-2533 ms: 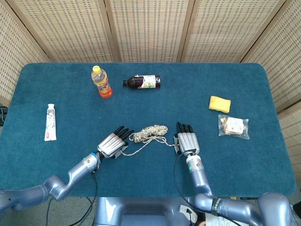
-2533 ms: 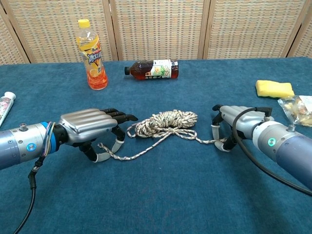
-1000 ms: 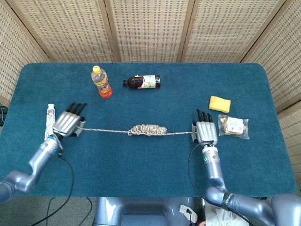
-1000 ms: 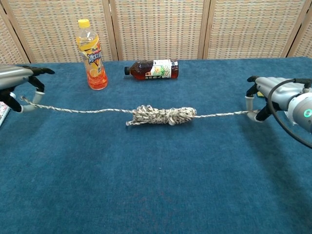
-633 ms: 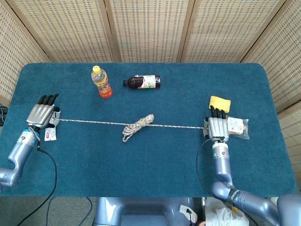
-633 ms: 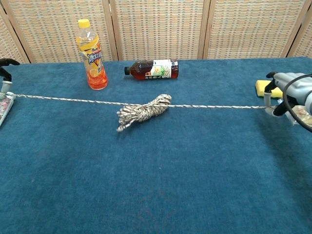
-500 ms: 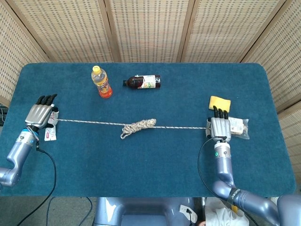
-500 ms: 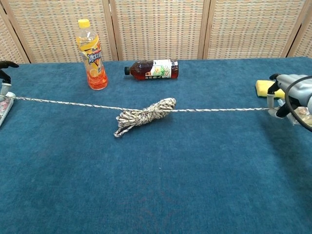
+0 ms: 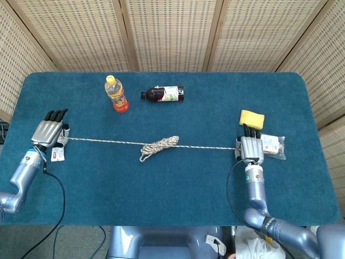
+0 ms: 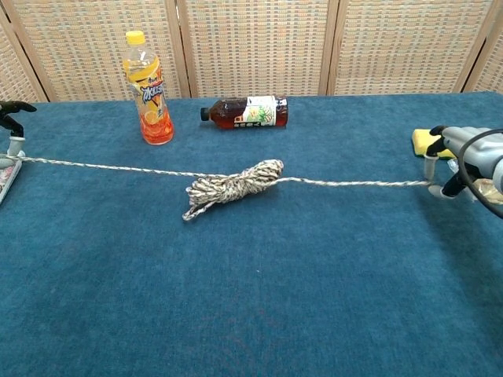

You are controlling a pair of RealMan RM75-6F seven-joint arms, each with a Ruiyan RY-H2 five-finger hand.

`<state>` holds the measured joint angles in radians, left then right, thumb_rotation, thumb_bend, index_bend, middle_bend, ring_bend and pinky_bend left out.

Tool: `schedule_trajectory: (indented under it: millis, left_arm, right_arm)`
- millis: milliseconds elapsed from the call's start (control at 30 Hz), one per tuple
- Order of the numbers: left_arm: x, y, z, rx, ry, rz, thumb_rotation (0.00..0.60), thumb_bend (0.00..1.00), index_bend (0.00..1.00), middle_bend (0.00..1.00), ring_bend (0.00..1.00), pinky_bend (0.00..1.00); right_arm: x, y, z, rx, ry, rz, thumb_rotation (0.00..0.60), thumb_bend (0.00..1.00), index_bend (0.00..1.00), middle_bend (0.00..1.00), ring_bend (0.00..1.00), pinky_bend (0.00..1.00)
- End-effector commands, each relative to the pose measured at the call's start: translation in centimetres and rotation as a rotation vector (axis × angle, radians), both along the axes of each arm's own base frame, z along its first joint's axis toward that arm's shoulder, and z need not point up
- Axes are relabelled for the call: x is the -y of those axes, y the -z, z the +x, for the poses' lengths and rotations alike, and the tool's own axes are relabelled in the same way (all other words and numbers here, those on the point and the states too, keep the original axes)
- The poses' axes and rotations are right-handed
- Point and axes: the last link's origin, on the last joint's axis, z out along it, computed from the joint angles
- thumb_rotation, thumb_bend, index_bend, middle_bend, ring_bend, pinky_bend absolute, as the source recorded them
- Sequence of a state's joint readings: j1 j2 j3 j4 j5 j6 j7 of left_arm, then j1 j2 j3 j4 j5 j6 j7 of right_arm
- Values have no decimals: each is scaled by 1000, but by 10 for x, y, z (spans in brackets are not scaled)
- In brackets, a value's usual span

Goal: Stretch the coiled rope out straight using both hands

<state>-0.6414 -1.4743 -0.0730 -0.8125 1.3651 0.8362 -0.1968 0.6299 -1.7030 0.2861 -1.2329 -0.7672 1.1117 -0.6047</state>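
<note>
Since half a second ago little has changed: my left hand point(image 9: 47, 131) and my right hand point(image 9: 250, 147) remain far apart on the blue table point(image 9: 172, 194), each pinching one end of the rope point(image 9: 158, 144), and the line has sagged slightly. The rope runs nearly straight, but a knotted bundle remains at its middle, in front of the dark bottle point(image 9: 163, 94) lying on its side. The orange bottle point(image 9: 116, 94) stands upright, left of the dark one, holding orange drink. A yellow sponge point(image 9: 252, 118) lies just beyond my right hand.

two bottles point(image 9: 116, 94) point(image 9: 163, 94), one rope point(image 9: 158, 145), two hands point(image 9: 47, 131) point(image 9: 250, 147)
</note>
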Motion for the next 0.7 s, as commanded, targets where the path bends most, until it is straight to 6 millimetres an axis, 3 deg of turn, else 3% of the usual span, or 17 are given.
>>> schedule_trajectory:
  millis: [33,233,333,500,700]
  left_arm:
    - [3,-5,2,49,-1,13,600,0,0,0,0,0]
    - [11,-33,10,154,25,94,600,0,0,0,0,0]
    - [26,-53,14,229,38,146,600,0,0,0,0,0]
    - [68,-76,12,349,26,254,600,0,0,0,0,0]
    - [132,-81,10,371,-35,328,600,0,0,0,0,0]
  right_arm:
    - [-2,-5,6,45,-13,1,600,0,0,0,0,1]
    - [-9,-29,21,104,-99,-44,600,0,0,0,0,0]
    - [-21,-46,25,140,-154,-56,600,0,0,0,0,0]
    - [-51,-74,15,186,-270,-82,600,0,0,0,0,0]
    - [-97,-95,-7,207,-425,-125,600,0,0,0,0,0]
